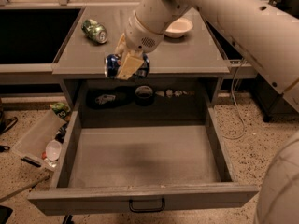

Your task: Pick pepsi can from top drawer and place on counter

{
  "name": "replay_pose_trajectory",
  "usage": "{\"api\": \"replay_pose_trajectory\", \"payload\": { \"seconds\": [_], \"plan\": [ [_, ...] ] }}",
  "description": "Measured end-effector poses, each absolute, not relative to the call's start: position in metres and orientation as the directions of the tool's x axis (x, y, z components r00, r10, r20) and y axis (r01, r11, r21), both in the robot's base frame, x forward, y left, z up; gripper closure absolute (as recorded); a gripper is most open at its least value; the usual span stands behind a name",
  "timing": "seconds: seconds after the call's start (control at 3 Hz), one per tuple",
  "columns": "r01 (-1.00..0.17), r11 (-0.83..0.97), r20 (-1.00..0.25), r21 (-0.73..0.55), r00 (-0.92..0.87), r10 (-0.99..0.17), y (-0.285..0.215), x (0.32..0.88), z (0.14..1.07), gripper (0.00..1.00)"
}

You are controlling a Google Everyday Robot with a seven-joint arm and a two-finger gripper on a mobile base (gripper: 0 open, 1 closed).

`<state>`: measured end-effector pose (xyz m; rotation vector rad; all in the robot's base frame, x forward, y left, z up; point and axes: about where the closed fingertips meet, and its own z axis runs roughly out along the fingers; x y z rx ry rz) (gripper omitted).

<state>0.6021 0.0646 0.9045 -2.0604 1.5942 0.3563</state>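
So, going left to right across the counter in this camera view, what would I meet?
First the green can → pepsi can, gripped by the tool at the counter's front edge → white bowl.
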Motion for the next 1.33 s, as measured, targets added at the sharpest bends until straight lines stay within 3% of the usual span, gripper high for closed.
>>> {"api": "replay_pose_trajectory", "payload": {
  "seconds": [0.67, 1.33],
  "plan": [
    [-0.889, -0.026, -0.33, -0.458, 0.197, -0.923, 0.034, 0.696, 0.951, 1.0],
    [-0.913, 0.128, -0.306, -0.387, -0.004, -0.952, -0.016, 0.764, 0.901, 1.0]
  ]
}}
